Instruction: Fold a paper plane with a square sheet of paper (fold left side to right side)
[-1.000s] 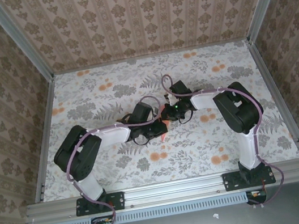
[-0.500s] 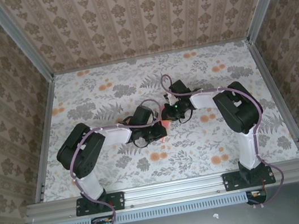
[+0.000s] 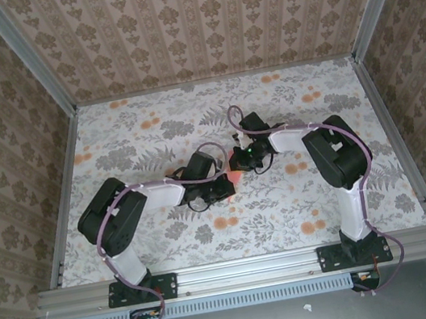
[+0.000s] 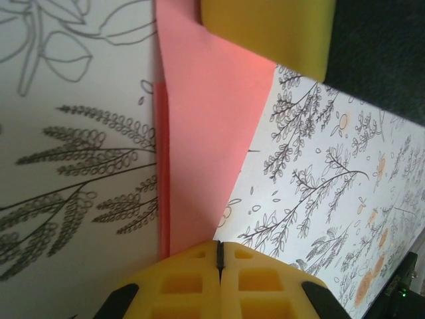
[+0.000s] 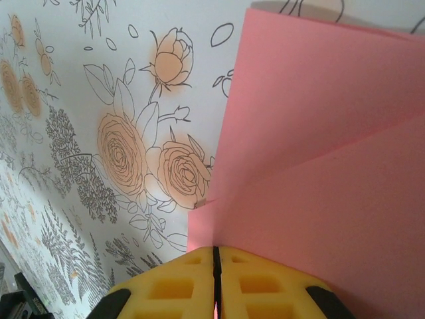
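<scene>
left gripper (image 4: 219, 246) and right gripper (image 5: 216, 250) stay pinched on the pink paper (image 4: 206, 133), barely shifting; i'd guess the crease is being set.

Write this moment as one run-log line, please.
object: folded pink-red paper | left jaws: shut on the paper | right jaws: shut on the paper | place: middle of floral tabletop

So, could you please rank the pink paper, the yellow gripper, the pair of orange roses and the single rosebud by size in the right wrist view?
1. pink paper
2. right gripper, cropped and nearest the camera, so its lead over the roses is unsure
3. pair of roses
4. rosebud
</scene>
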`<action>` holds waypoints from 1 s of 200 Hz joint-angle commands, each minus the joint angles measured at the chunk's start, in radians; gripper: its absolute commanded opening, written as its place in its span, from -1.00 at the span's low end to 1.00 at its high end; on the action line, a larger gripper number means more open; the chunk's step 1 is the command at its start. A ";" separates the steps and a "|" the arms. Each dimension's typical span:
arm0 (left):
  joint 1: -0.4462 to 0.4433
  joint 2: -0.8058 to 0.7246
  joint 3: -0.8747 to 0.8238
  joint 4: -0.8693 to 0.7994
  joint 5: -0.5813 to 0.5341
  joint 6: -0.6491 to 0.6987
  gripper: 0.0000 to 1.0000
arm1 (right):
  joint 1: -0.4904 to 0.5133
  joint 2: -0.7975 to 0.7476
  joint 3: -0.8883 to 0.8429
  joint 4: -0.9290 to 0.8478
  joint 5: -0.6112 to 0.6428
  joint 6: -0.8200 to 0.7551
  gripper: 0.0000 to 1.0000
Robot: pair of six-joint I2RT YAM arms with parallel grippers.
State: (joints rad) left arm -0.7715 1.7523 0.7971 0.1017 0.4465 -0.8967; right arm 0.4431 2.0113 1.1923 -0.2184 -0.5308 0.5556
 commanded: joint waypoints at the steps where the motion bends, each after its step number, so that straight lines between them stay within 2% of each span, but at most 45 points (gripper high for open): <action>1: 0.006 -0.024 -0.029 -0.062 0.015 0.001 -0.89 | -0.006 0.060 -0.004 -0.102 0.117 -0.024 -0.81; 56: 0.011 -0.057 -0.054 -0.133 0.030 0.039 -0.89 | -0.008 0.063 0.004 -0.125 0.122 -0.029 -0.81; 119: 0.015 -0.069 -0.081 -0.142 0.063 0.056 -0.89 | -0.012 0.065 0.010 -0.141 0.124 -0.037 -0.81; 167: 0.075 -0.164 -0.100 -0.146 0.078 0.084 -0.89 | -0.011 0.063 0.009 -0.130 0.114 -0.033 -0.81; 200: 0.080 -0.182 -0.054 -0.138 0.108 0.104 -0.84 | -0.010 0.056 0.009 -0.126 0.112 -0.029 -0.81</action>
State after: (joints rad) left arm -0.6926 1.5917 0.7059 -0.0238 0.5137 -0.8326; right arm 0.4431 2.0209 1.2182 -0.2600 -0.5278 0.5449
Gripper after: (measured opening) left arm 0.076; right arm 0.095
